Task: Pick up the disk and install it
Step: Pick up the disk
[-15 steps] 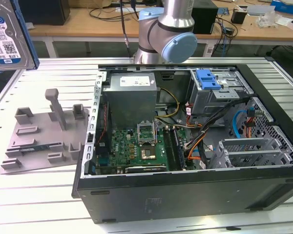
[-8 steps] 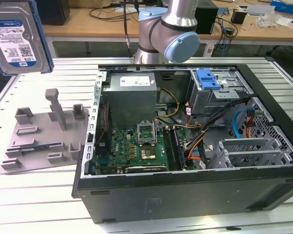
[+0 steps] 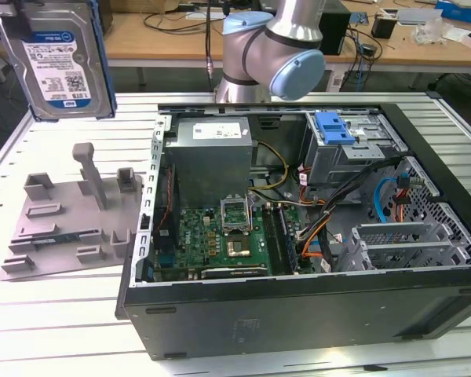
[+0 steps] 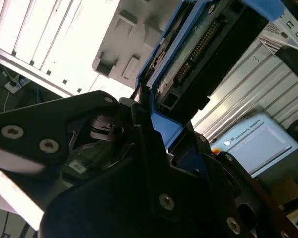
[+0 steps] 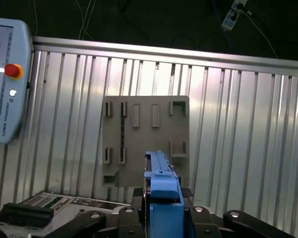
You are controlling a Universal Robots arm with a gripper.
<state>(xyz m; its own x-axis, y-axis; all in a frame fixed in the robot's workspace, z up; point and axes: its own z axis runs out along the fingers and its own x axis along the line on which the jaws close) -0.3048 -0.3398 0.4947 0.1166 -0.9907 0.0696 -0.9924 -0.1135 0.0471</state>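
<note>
Disk (image 3: 51, 59): flat silver rectangular hard drive with a blue-and-white label, framed by a blue plastic carrier.

Exterior view: the disk hangs in the air with its label face toward the camera. It is clear of the slatted aluminium tabletop (image 3: 63, 314), toward the exterior view's left, over the end where the grey plastic fixture plate (image 3: 71, 224) lies. The open black computer case (image 3: 298, 314) takes up the tabletop's other end. Inside it a blue plastic bracket (image 3: 334, 128) sits on the grey metal drive cage (image 3: 353, 157). The grey-and-blue arm (image 3: 271, 43) stands at the far edge.

Second wrist view: the black gripper (image 4: 156, 121) is clamped on one end of the disk's carrier, with blue plastic pinched between the jaws. The disk's green circuit board and connector row face this camera, and nothing touches them.

First wrist view: the carrier's edge stands out from the gripper (image 5: 161, 218). The fixture plate lies straight beyond it on the tabletop, and a grey teach pendant with a red button (image 5: 5, 79) is at the tabletop's edge.

Handling, my judgement:
- The disk is dense and rigid for its size, and shock-sensitive, so no knocks.
- The carrier is smooth plastic and likely flexes a little, so a grip on one end may let the far end sag or twist.
- I would hold it by the carrier's end or side rails only, never by the board or connector.
</note>
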